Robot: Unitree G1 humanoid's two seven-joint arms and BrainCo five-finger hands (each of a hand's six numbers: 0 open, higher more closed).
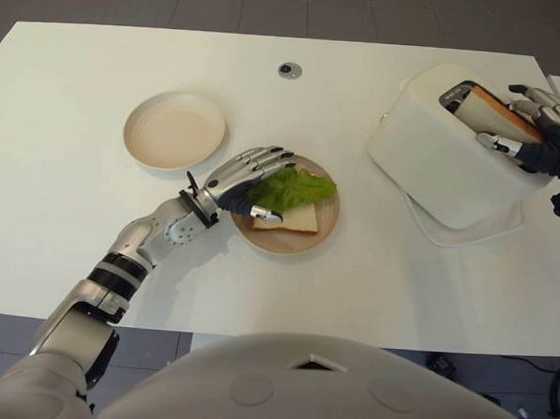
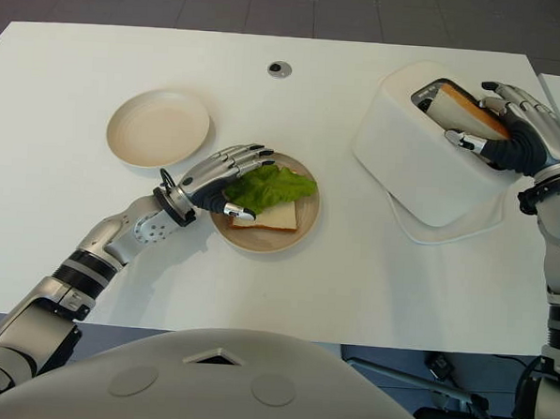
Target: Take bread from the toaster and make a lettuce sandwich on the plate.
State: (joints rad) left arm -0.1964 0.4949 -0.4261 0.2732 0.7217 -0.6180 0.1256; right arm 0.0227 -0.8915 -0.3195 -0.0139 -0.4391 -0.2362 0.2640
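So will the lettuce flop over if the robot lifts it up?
Probably floppy: the lettuce is a thin, crinkled leaf draped over the bread slice, following its shape. Likely very light too, so it could slide off or cling to the fingers of the left hand touching its edge.

White table (image 1: 64, 208) with a round cable grommet (image 1: 289, 70) near its far edge; dark grey tiled floor (image 1: 225, 5) beyond.

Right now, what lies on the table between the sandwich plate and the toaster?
Nothing: the stretch of table between the sandwich plate and the toaster is bare white surface, as both eye views show.
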